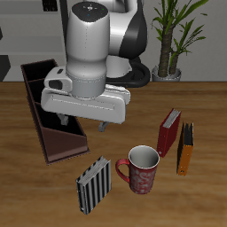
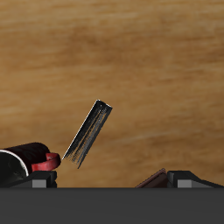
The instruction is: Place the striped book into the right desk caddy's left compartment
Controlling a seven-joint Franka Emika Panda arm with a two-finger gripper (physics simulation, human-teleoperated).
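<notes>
- Three small books share the wooden table point(image 1: 204, 191) with a mug and a caddy; the one wanted is the thin striped book with black and light-grey vertical bands point(image 1: 93, 184), standing upright on its edge near the table's front edge, at about six o'clock from the gripper in the exterior view.
- The two-finger gripper point(image 1: 84, 122) hangs above the table beside the caddy, well apart from the striped book. Its fingers are mostly hidden under the white arm housing, but the wrist view shows them wide open; nothing appears to be held.
- The long dark maroon-brown open-topped desk caddy point(image 1: 53, 120) lies at ten o'clock from the book, its sloped walls and dividers partly covered by the arm.
- A red-patterned mug with a white inside point(image 1: 140, 169) stands just beside the book, at three o'clock from it.
- Farther that way stand a red book point(image 1: 168, 131) and an orange-yellow book point(image 1: 186, 147), close together.
- Handling, as a judgement: the striped book point(image 2: 88, 133) looks light, stiff and flat-sided, with smooth covers that may slip; in the wrist view it shows as a slim edge. Pinching across its thin width near the top edge seems best, taking care not to tip it.
</notes>
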